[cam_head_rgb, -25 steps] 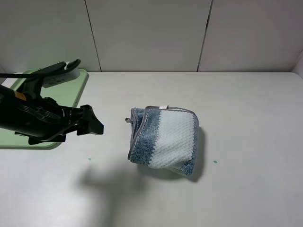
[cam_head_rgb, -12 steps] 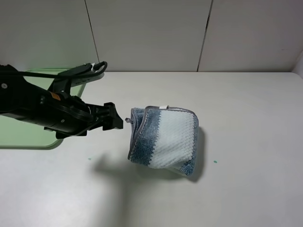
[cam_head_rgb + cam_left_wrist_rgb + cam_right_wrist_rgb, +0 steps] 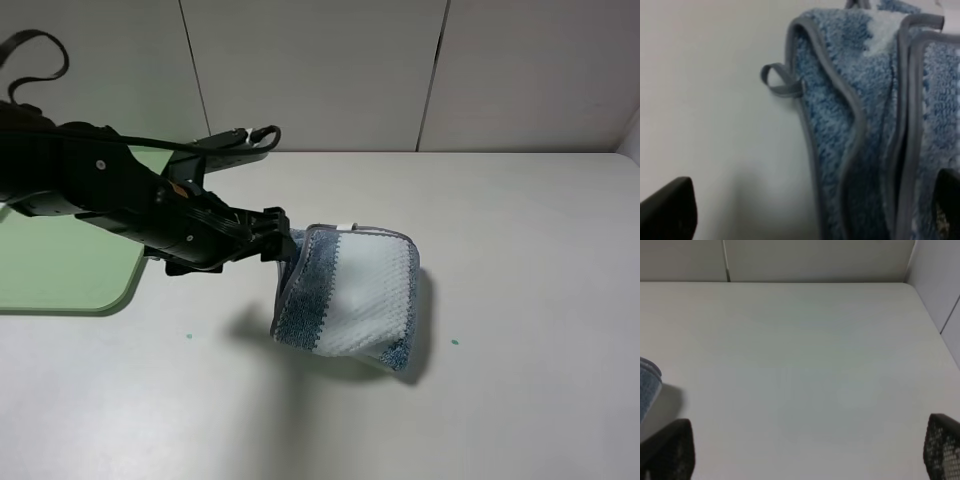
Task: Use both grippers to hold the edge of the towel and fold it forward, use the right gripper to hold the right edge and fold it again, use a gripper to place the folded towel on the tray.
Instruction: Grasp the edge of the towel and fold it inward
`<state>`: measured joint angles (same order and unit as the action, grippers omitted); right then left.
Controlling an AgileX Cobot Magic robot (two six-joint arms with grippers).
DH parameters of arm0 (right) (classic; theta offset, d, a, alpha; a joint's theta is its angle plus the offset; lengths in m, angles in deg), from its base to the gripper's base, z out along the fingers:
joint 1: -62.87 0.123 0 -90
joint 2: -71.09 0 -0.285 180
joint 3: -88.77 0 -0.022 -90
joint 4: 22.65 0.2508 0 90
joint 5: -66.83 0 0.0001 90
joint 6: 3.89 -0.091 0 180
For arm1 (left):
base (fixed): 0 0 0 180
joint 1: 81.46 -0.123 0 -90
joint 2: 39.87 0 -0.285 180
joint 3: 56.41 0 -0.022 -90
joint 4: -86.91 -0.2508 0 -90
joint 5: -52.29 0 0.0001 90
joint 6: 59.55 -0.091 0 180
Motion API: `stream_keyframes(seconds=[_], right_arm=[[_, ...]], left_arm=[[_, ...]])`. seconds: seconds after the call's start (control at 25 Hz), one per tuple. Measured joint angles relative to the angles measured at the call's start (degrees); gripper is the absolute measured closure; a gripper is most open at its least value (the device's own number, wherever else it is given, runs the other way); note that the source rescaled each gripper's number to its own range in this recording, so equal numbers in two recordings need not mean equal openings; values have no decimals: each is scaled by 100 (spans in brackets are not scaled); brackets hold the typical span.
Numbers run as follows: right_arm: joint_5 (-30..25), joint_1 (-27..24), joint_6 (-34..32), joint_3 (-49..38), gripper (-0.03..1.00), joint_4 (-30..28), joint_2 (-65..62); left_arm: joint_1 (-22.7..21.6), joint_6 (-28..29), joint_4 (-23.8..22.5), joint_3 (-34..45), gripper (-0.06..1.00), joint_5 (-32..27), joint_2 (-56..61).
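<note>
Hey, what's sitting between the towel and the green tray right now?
Only the left gripper, reaching toward the towel from the tray side; overhead view shows it.

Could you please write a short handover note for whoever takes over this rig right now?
Left gripper: open, at the left edge of the towel, jaws not closed on it; in the left wrist view its fingertips straddle the grey hem.
Right gripper: open, holding nothing, over bare table to the right of the towel.
Towel: folded into a compact bundle, lying mid-table.
Tray: at the far left, partly hidden by the left arm; the towel is not on it.
Done: both folds appear complete.
Left: grip the folded towel and place it on the tray.
</note>
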<state>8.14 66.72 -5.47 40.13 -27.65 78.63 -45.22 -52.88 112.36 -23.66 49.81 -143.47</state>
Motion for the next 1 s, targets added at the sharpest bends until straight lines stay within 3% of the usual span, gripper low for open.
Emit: stream_keyframes(seconds=[0.32, 1.0], right_arm=[[0, 0, 0, 0, -3, 6, 0], [0, 0, 0, 0, -3, 19, 0]], left_arm=[[273, -94, 61, -490, 3, -7, -626], [334, -247, 100, -1115, 6, -122, -1552]])
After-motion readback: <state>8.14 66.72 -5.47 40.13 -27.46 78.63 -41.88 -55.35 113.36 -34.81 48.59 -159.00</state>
